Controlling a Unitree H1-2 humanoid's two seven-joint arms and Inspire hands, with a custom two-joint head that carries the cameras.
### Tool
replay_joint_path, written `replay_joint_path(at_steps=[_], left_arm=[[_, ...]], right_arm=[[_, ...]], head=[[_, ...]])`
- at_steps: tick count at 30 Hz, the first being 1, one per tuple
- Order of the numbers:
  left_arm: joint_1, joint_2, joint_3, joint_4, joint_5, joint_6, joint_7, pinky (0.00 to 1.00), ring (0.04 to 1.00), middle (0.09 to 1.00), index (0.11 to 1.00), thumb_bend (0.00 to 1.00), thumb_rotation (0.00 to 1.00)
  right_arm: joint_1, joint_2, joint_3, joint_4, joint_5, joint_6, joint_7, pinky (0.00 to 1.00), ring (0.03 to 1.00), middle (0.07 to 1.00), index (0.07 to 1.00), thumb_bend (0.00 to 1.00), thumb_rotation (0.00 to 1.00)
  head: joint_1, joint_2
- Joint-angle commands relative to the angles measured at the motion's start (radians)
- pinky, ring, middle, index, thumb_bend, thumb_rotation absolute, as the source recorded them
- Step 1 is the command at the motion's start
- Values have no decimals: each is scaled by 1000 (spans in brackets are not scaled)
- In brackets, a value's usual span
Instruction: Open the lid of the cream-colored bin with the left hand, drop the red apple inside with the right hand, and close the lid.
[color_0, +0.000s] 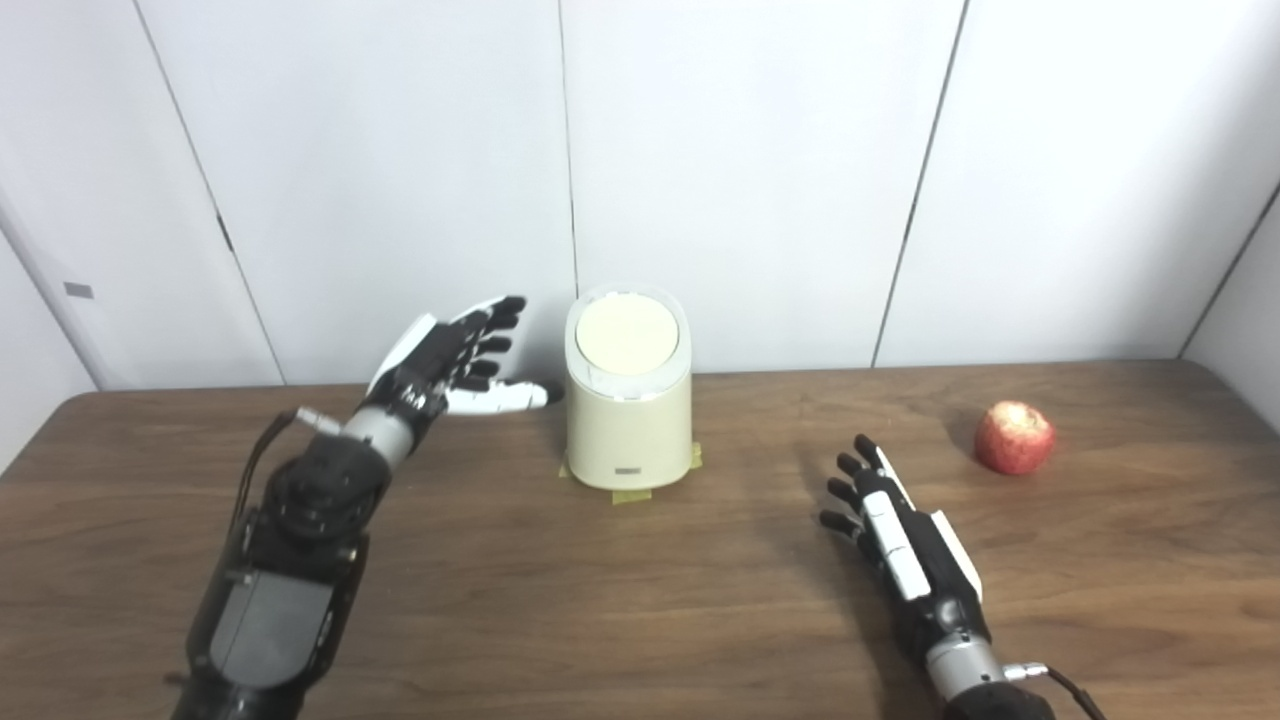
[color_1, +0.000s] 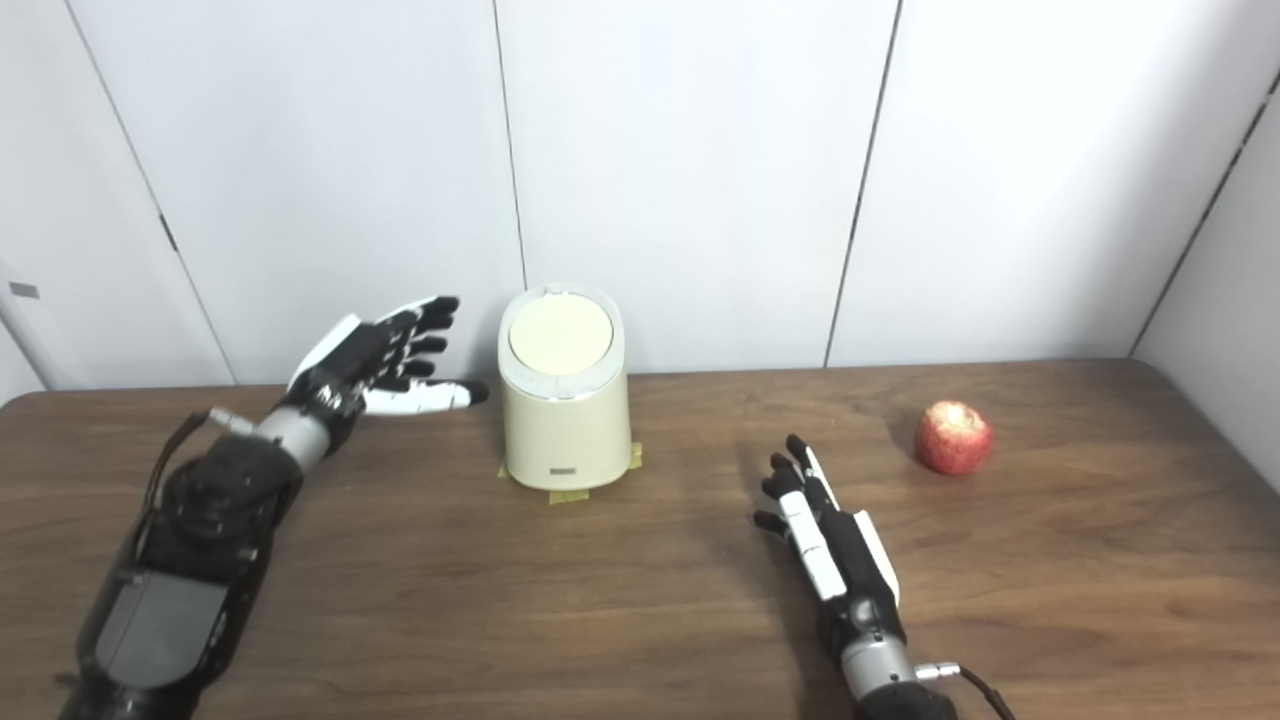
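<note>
Nearest the camera, the right hand rests low over the table, fingers spread and empty, the red apple well apart to its right. Farther back, the left hand hovers open and empty just left of the cream-colored bin, whose lid is closed.

A brown wooden table with a dark, streaked grain fills the lower half of both views, its far edge meeting the wall. Behind it stand plain white wall panels, divided by thin dark vertical seams, with further panels angling in at the far left and far right. The light is even and soft, leaving only faint shadows on the tabletop, and a small grey tag sits on the left panel.
</note>
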Motion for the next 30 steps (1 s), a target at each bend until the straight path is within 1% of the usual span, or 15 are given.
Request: replay_joint_path(at_steps=[1, 3, 7, 9, 11, 12, 16, 20, 22, 24, 27, 29, 30], left_arm=[[-113, 4, 2, 12, 35, -4, -10, 825, 895, 928, 934, 805, 109], [-144, 1, 0, 37, 52, -4, -21, 834, 896, 926, 933, 812, 111], [-237, 5, -14, 119, 98, -4, -104, 881, 918, 935, 945, 814, 148], [-271, 0, -6, 155, 111, -4, -142, 921, 952, 954, 959, 819, 138], [-314, -14, 6, 201, 150, -4, -176, 944, 965, 964, 973, 829, 139], [-326, -21, 14, 215, 167, -4, -188, 965, 972, 970, 982, 836, 133], [-362, -53, 56, 262, 223, -4, -218, 998, 991, 979, 997, 857, 137], [-411, -69, 60, 328, 288, -4, -252, 1000, 1000, 997, 1000, 872, 173], [-437, -65, 32, 357, 312, -4, -259, 1000, 1000, 1000, 1000, 878, 172], [-466, -59, -15, 389, 333, -4, -249, 987, 996, 1000, 1000, 894, 165], [-513, -56, -99, 443, 382, -4, -227, 914, 965, 990, 1000, 945, 153], [-543, -64, -152, 480, 418, -5, -212, 855, 945, 969, 1000, 982, 153], [-558, -71, -178, 502, 441, -4, -203, 846, 950, 974, 1000, 994, 149]], right_arm=[[-20, 0, -2, -42, -4, -16, -3, 816, 912, 951, 977, 541, 885], [-20, 2, -2, -43, -5, -11, -6, 815, 909, 950, 976, 538, 881], [-19, -1, 0, -38, -5, -20, -4, 812, 904, 949, 975, 536, 856], [-18, -3, 2, -41, -8, -21, -4, 810, 902, 950, 979, 550, 848], [-17, -5, 5, -44, -16, -21, -5, 805, 900, 949, 981, 557, 850], [-16, -6, 6, -45, -19, -22, -5, 802, 899, 949, 982, 561, 852], [-17, -1, 5, -47, -19, -18, -6, 801, 898, 948, 981, 556, 846], [-18, 1, 4, -45, -11, -19, -2, 812, 905, 953, 983, 548, 830], [-17, 3, 5, -44, -14, -19, -3, 809, 904, 953, 980, 533, 834], [-18, 6, 4, -44, -13, -16, -6, 806, 901, 951, 977, 526, 832], [-16, 6, 5, -44, -14, -18, -5, 809, 901, 952, 979, 520, 834], [-15, 7, 5, -45, -15, -16, -6, 810, 901, 952, 979, 526, 836], [-15, 8, 4, -45, -15, -14, -6, 810, 901, 951, 978, 522, 837]], head=[[1, 2], [1, 2], [5, -1], [5, -2], [3, -3], [3, -3], [2, -4], [2, -4], [2, -6], [2, -6], [4, -6], [4, -6], [4, -6]])
